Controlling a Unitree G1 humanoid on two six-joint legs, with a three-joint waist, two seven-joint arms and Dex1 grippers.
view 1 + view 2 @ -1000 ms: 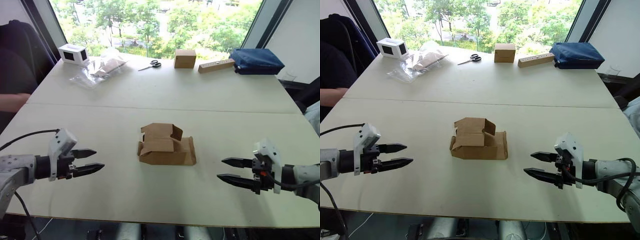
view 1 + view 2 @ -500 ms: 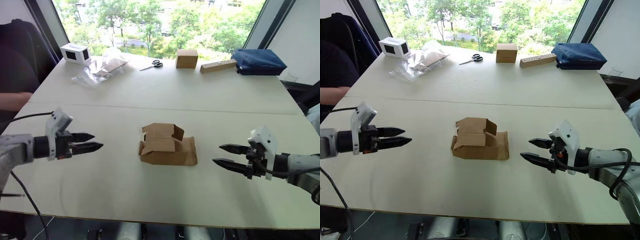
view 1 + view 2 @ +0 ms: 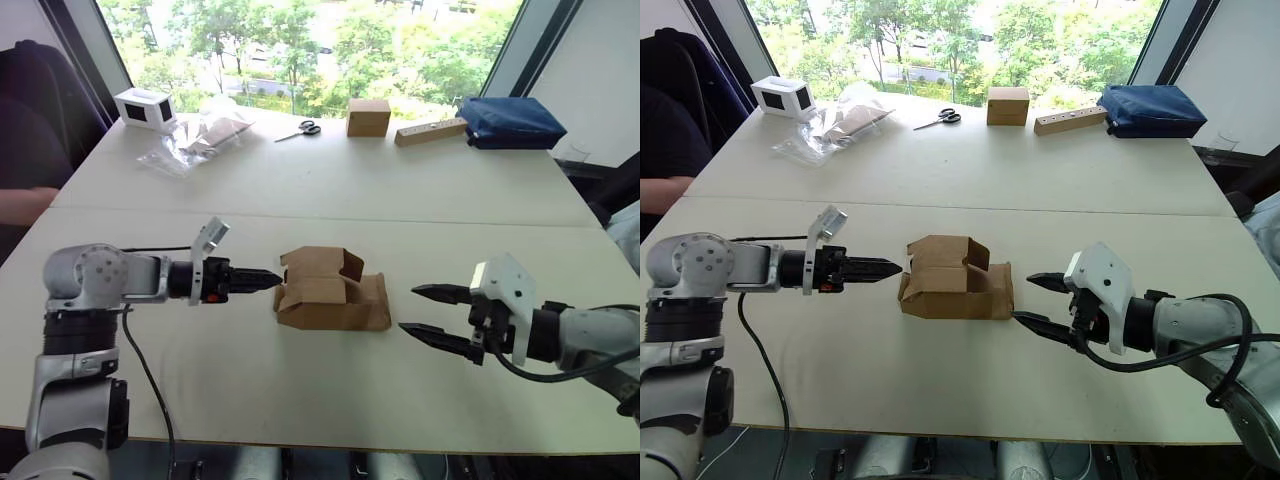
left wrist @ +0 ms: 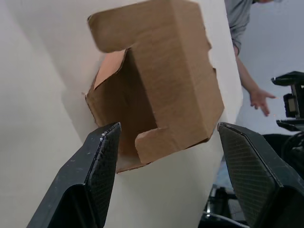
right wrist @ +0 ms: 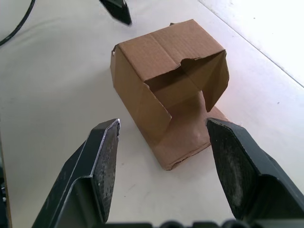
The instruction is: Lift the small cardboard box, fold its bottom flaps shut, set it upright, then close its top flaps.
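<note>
Centrally on the worktop point(image 3: 300, 190) lies the small cardboard box point(image 3: 333, 292), flaps loose, between both grippers. Right gripper point(image 3: 432, 312), fingers spread and empty, sits near its one side; left gripper point(image 3: 268, 278), released too, nearly touches the opposite side.

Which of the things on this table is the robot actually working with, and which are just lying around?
In use:
small cardboard box
left tool, open, beside it
right tool, open, beside it

Lying about:
white box
plastic bags
scissors
cube-like brown box
wooden block
blue bag
</note>
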